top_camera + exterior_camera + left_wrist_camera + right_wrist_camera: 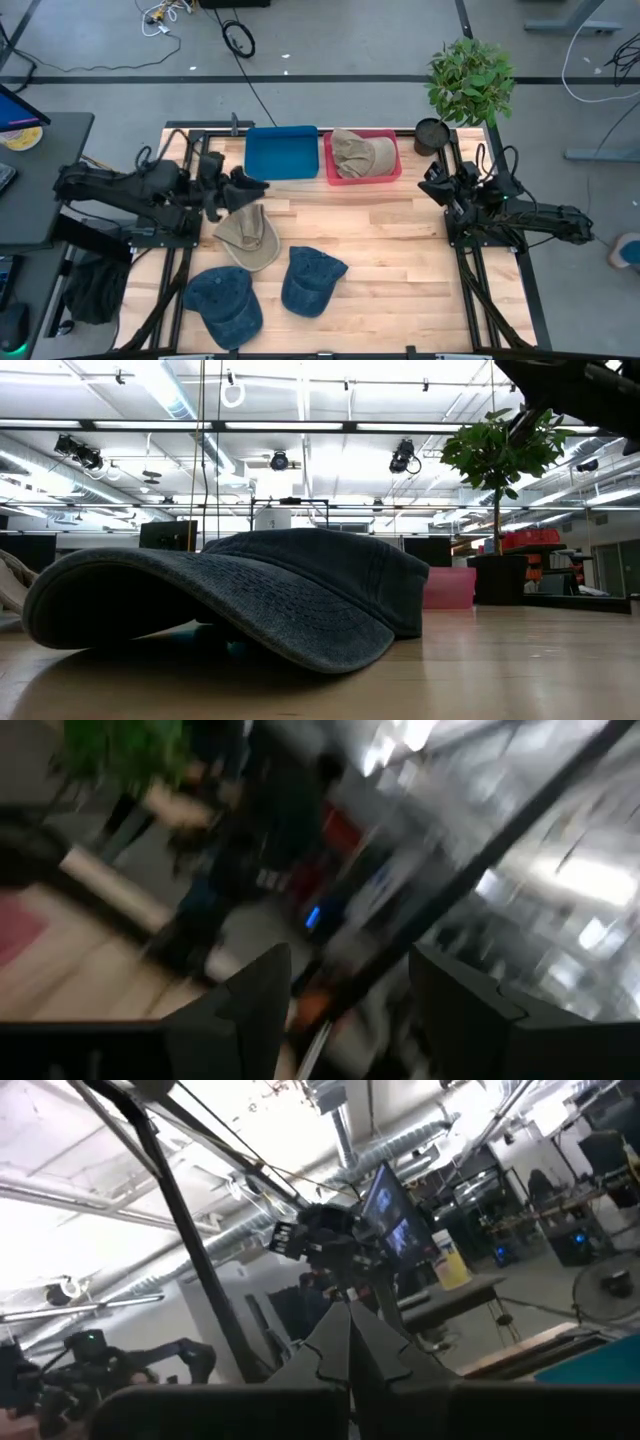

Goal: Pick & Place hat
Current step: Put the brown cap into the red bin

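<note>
left end effector (243,189) apart, empty, view blurred | right end effector (432,186) together | tan hat (249,238) untouched

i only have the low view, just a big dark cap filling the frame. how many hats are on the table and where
Observer: Three lie loose on the table: a tan hat and two blue caps nearer the front edge.
Operator: any already binned
Observer: Yes, one tan hat lies in the pink bin; the blue bin beside it holds none.
Operator: is the left gripper holding anything
Observer: No. The left gripper is open, high above the table.
</note>
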`<action>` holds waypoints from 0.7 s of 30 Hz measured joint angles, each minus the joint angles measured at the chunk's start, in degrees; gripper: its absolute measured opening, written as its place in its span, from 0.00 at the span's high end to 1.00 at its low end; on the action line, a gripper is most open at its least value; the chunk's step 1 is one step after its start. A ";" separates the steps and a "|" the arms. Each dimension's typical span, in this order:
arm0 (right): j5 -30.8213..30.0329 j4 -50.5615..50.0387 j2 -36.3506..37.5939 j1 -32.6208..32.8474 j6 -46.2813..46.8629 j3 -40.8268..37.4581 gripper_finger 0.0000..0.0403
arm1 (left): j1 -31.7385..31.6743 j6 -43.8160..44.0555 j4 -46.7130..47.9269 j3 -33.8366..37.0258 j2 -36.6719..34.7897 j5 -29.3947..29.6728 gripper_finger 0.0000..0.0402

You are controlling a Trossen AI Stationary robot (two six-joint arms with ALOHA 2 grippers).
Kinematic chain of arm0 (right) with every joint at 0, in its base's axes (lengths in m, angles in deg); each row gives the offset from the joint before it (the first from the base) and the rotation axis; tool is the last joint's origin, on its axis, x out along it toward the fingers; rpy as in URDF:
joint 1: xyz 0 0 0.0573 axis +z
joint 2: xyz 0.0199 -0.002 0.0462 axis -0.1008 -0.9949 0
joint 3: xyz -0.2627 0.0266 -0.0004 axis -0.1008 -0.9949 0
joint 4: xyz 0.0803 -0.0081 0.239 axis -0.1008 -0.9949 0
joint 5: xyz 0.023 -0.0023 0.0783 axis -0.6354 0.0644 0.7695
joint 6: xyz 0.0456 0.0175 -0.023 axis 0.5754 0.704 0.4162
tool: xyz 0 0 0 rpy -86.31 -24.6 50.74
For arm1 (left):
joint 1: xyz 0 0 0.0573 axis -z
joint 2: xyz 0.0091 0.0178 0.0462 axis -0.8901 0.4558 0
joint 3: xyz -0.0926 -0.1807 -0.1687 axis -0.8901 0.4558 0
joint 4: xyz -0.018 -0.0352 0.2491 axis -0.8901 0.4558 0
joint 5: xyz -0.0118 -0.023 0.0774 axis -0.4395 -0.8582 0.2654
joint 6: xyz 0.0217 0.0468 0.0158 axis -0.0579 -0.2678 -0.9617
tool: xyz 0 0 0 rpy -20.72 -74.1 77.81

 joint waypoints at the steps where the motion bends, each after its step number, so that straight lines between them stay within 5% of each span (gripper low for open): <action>1: 0.00 -0.10 0.00 0.00 0.49 0.00 1.00 | 0.54 -1.30 5.09 -3.01 1.01 -0.53 0.49; 12: -2.16 -0.01 0.00 0.00 1.65 0.00 1.00 | 10.42 -7.77 56.56 -36.23 14.20 1.46 0.50; 21: -3.45 -0.11 -0.02 0.00 2.62 0.00 1.00 | 19.67 -8.43 82.43 -49.37 27.80 -2.19 0.50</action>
